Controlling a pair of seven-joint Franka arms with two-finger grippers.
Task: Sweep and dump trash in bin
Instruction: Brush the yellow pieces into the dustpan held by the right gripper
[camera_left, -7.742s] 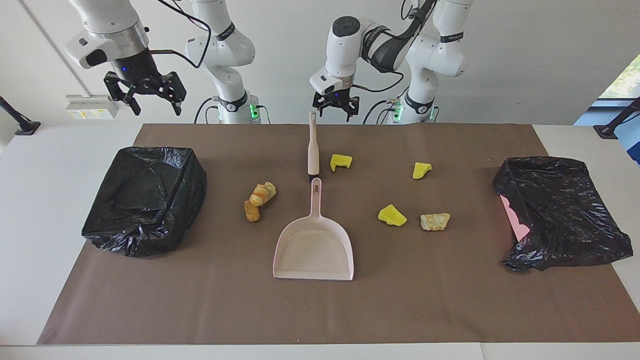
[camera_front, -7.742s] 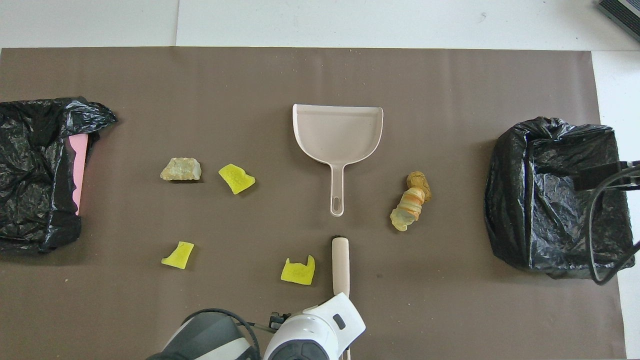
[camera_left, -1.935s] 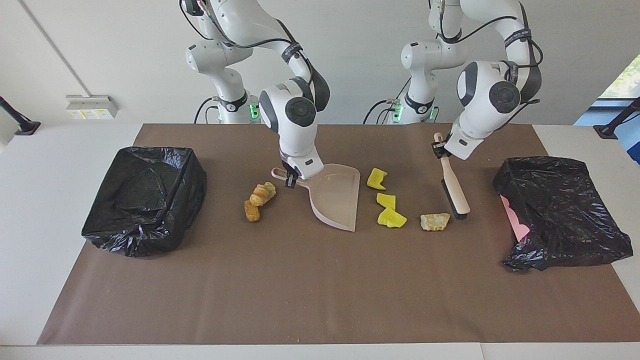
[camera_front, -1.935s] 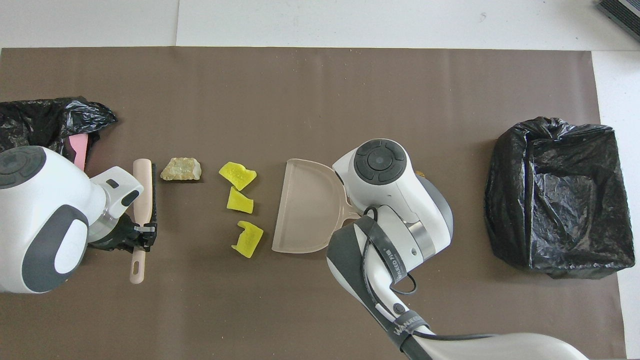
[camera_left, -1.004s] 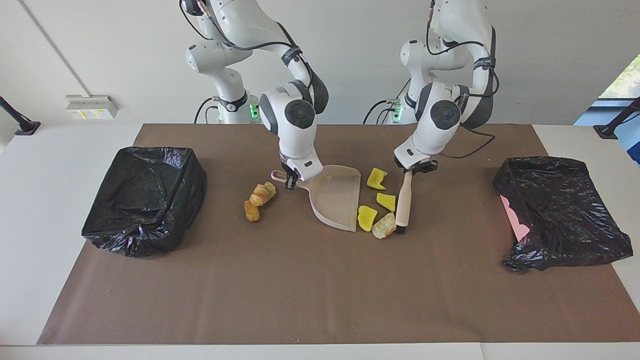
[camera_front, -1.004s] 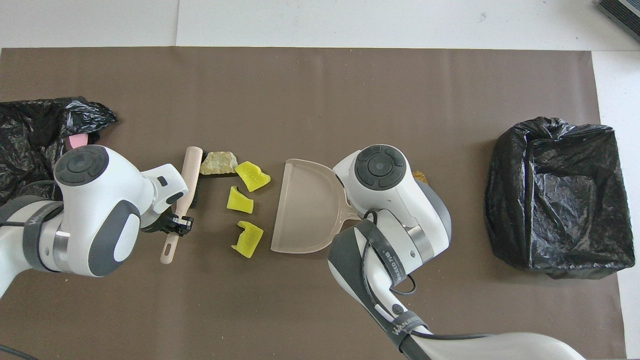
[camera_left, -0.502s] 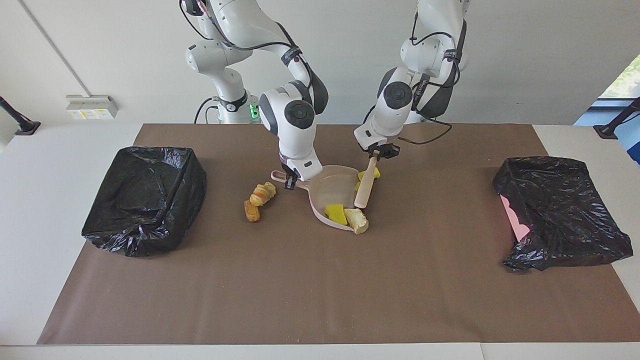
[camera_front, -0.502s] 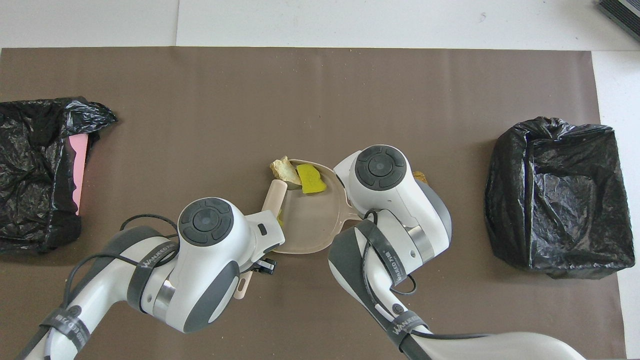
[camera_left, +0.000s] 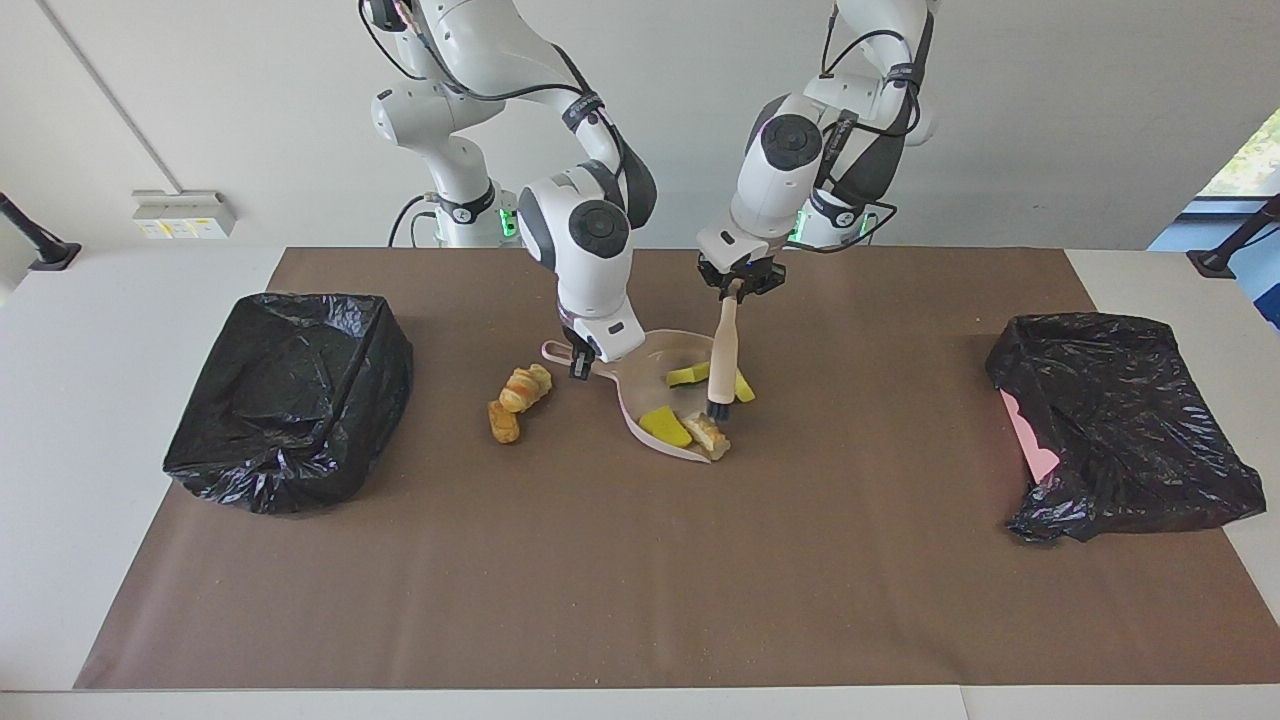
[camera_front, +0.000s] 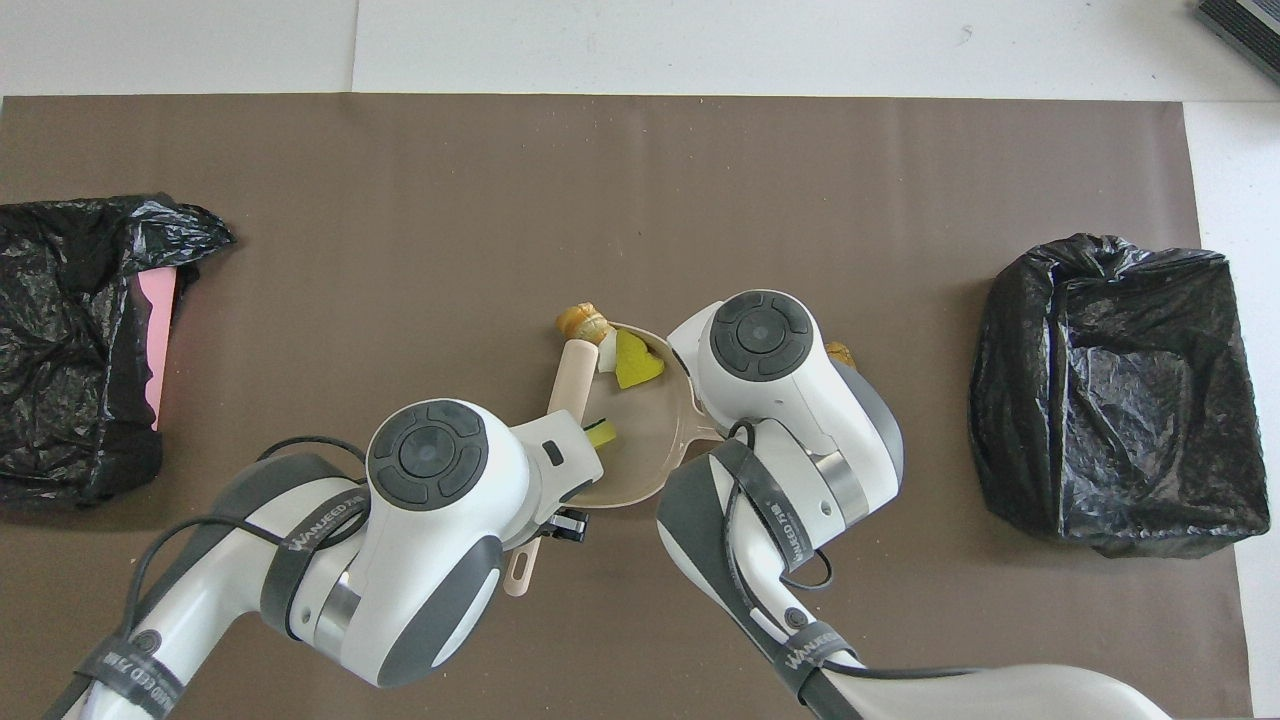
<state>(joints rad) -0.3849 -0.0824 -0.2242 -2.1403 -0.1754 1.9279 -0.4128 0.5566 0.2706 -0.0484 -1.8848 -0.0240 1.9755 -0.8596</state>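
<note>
Now the left pincer (camera_left: 737, 288) is clamped on the hand brush (camera_left: 722, 352), bristles down at the dustpan (camera_left: 655, 375) mouth. The right pincer (camera_left: 580, 362) grips the dustpan's handle. Yellow chunks (camera_left: 664, 427) and a bread-like piece (camera_left: 709, 434) lie in the pan, perhaps one yellow bit at its lip. Two tan lumps (camera_left: 516, 398) sit beside the dustpan, toward the right arm's bin (camera_left: 290, 398).

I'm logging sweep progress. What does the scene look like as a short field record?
left gripper: shut on brush, bristles at dustpan mouth
right gripper: shut on dustpan handle
in dustpan: yellow chunks, tan piece
unswept: bread-like pieces, beside the dustpan handle
bins: one at each table end
</note>
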